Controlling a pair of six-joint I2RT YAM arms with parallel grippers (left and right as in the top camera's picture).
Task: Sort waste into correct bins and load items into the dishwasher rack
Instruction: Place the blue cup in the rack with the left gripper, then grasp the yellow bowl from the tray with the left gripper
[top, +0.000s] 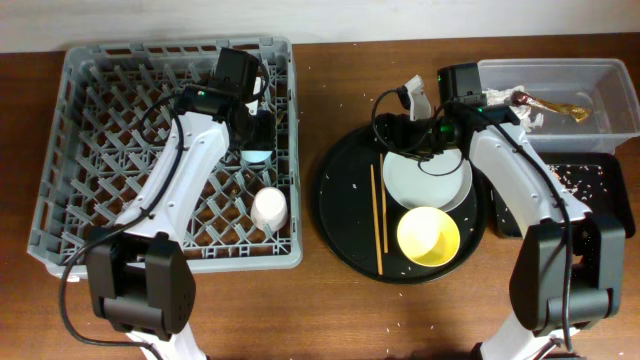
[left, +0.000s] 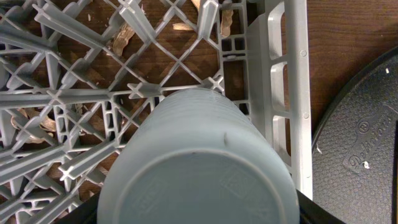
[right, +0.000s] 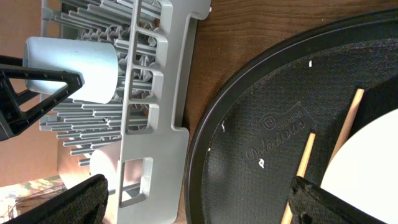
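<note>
Left gripper (top: 252, 130) is clamped on the light blue cup (top: 257, 154), one black finger on each side of it. The cup is pale blue-grey plastic, smooth, with fine ridges near one end. Its flat closed base, marked with a faint moulded stamp, faces the left wrist camera. It hangs directly under the gripper, over the pegs of the grey rack (top: 70, 150) near its right wall. I cannot tell whether its lower end touches the lattice.

The pink cup (top: 268, 208) stands in the rack, nearer the front edge and apart from the blue one.

Right gripper (right: 199, 183) has its fingers spread wide and grips nothing. It hovers over the round black tray (top: 340, 200), where the white plate (top: 428, 180), the yellow bowl (top: 428, 236) and the chopsticks (top: 377, 215) lie.
</note>
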